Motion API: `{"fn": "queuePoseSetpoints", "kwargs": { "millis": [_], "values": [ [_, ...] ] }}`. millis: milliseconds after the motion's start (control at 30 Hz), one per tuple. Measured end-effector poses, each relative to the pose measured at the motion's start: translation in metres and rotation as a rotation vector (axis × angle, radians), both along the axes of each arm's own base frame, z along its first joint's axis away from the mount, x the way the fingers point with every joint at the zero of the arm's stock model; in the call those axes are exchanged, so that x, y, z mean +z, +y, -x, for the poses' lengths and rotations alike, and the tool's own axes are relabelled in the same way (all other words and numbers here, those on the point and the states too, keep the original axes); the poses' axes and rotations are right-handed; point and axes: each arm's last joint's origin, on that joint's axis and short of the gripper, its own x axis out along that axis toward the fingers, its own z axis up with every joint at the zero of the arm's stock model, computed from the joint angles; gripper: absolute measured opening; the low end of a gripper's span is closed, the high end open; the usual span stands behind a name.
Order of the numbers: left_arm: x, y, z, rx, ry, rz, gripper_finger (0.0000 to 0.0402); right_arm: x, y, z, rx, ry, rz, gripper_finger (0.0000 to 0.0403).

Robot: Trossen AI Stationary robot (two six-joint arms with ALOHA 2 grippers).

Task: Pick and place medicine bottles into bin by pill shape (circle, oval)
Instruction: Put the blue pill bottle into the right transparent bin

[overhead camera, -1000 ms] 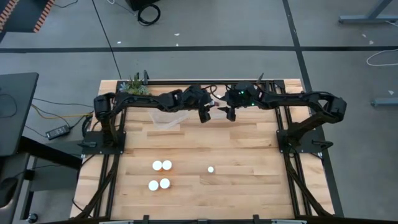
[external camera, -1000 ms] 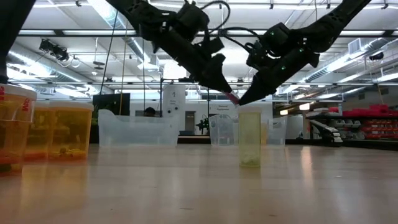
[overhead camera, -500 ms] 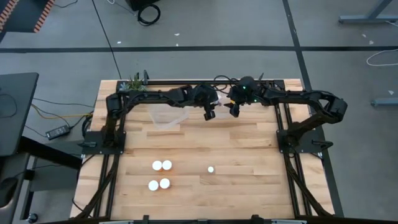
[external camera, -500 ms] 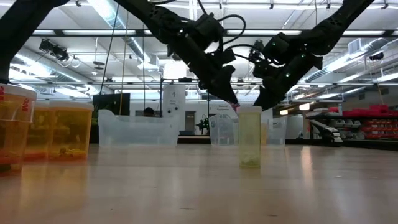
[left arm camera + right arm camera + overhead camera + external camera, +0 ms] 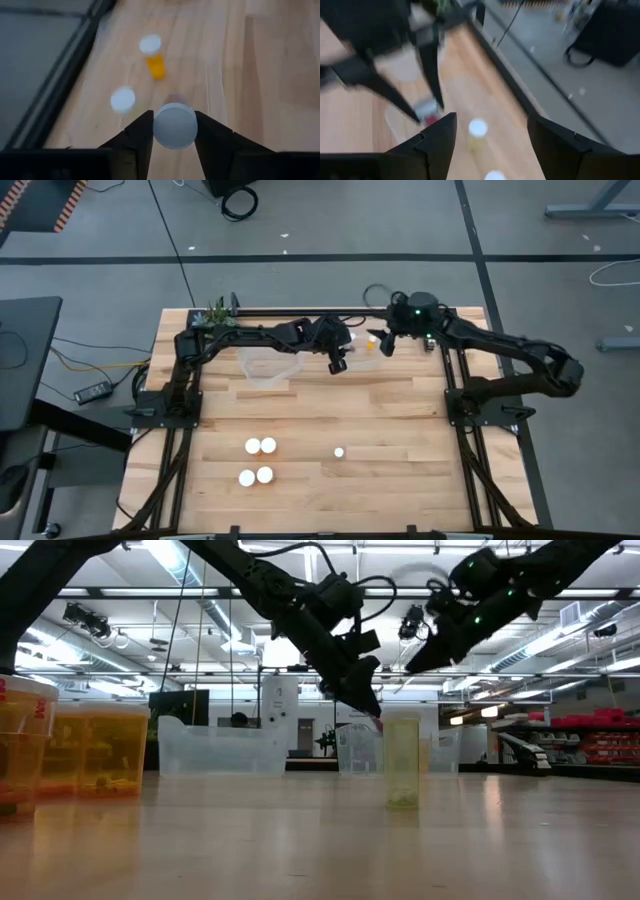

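Meanwhile, the left gripper (image 5: pixel 173 131) pinched a white-capped bottle (image 5: pixel 174 125) near the clear bin (image 5: pixel 268 366); the right gripper (image 5: pixel 490 131) hung spread beyond it.

Five white-capped bottles (image 5: pixel 259 461) upright mid-table; one (image 5: pixel 175 125) in jaws.

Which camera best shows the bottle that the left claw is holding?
The left wrist view: the bottle shows its white cap pinched in the left claw. The high view hides it under the arm. The low view shows only a reddish speck; the right wrist view blurs it.
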Motion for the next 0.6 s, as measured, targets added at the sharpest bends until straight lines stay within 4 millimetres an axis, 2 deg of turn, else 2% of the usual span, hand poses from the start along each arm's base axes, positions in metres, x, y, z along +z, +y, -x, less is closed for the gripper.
{"fn": "queuePoseSetpoints", "kwargs": {
  "millis": [133, 200, 433, 600],
  "values": [
    [-0.006, 0.0, -0.001, 0.02, 0.009, 0.025, 0.0132, 0.017, 0.008, 0.011, -0.002, -0.059, 0.04, 0.0251],
    [-0.001, 0.001, -0.003, 0.025, -0.007, 0.027, 0.0132, 0.021, 0.01, 0.013, -0.002, -0.076, 0.052, 0.0251],
    [0.023, 0.011, -0.013, 0.034, -0.027, 0.015, 0.0137, 0.023, 0.011, 0.014, -0.004, -0.085, 0.054, 0.0251],
    [0.016, 0.022, -0.027, 0.046, 0.073, 0.045, 0.0132, 0.026, 0.011, 0.016, -0.017, -0.097, 0.073, 0.0251]
  ]
}}
